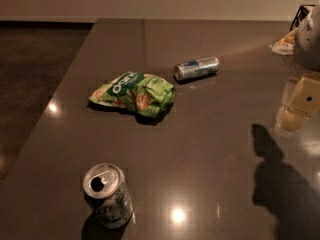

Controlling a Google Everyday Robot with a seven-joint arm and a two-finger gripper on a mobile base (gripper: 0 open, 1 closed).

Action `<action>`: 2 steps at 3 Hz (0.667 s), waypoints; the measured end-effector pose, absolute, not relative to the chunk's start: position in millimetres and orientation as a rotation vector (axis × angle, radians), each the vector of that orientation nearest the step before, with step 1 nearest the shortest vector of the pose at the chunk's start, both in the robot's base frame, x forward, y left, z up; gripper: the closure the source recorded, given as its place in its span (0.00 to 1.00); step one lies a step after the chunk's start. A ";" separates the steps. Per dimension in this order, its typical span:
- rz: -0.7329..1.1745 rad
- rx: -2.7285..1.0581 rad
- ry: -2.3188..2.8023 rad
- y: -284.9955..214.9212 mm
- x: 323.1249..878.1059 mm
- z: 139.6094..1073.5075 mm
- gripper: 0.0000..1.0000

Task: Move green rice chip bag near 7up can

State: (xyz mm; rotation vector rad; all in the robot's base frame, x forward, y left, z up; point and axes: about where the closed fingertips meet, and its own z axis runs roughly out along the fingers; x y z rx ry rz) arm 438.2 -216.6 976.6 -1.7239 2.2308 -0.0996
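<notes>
The green rice chip bag (132, 93) lies crumpled near the middle of the dark table (210, 134), its dark green patch with white lettering facing up. The 7up can (107, 195) stands upright near the table's front left, silvery-white, with its top opened. It is well apart from the bag, in front of it and a little to the left. My gripper (297, 107) is at the right edge of the view, cream-coloured, above the table. It is far to the right of the bag and touches nothing that I can see.
A slim silver-and-blue can (196, 68) lies on its side behind and to the right of the bag. The table's left edge (65, 84) drops to a dark floor. A pale finger of my gripper is at the back right. The arm's shadow (280, 179) falls front right.
</notes>
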 end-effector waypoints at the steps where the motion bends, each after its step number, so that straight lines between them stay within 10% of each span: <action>1: -0.100 -1.724 2.231 -216.5 438.2 976.6 0.00; 2: -0.086 -1.722 2.239 -209.9 449.8 975.7 0.00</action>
